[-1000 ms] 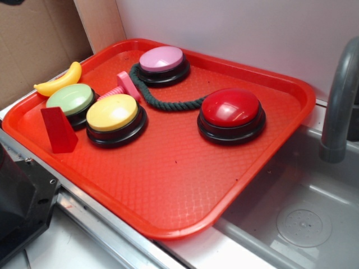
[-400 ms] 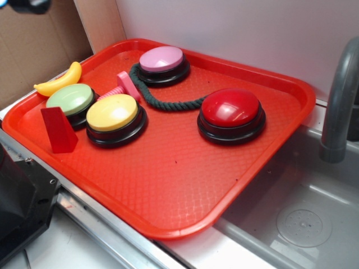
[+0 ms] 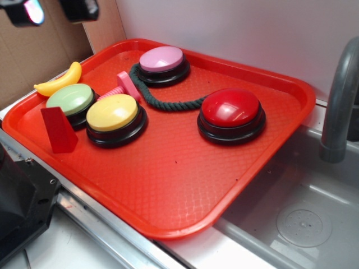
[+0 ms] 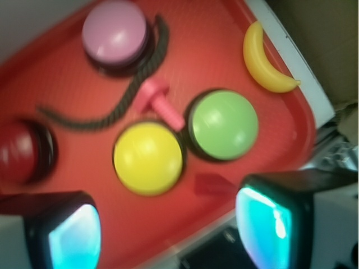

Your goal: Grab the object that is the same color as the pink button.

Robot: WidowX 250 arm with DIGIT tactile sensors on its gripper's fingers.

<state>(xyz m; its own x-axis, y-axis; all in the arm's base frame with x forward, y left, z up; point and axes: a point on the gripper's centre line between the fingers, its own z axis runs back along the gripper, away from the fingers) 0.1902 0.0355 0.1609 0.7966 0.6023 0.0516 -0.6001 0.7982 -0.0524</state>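
One target item: the bolt point(image 4: 159, 101), small, pink, matching the pink button point(image 4: 114, 32). In the wrist view it lies ahead of the pincer point(image 4: 168, 230), beyond the yellow button point(image 4: 148, 158) and green button point(image 4: 224, 124), its shaft tip tucked into the notch between them. The pink button sits further ahead still, with a dark rope point(image 4: 106, 115) curving past the bolt's head.

Handling, by judgement: moulded plastic, light, rigid, not fragile. The ribbed shaft should give the fingers some bite; the flat head looks smoother and more likely to slip. The best hold appears to be across the shaft just behind the head, since the far end is crowded by the two domes.

Pincer state: fingers stand well apart, nothing between them, high above the tray point(image 3: 168, 207).

Visibility limits:
- Wrist view is blurred; the shaft ribbing barely resolves.
- Exterior view shows the bolt point(image 3: 127, 86) partly masked by the yellow button point(image 3: 113, 112); whether they touch cannot be told.
- Pincer point(image 3: 56, 10) is cut off at the top edge there.
- Red button point(image 4: 21, 151) is cropped at the wrist view's edge.
- Red wedge point(image 4: 215, 184) is dim against the tray.
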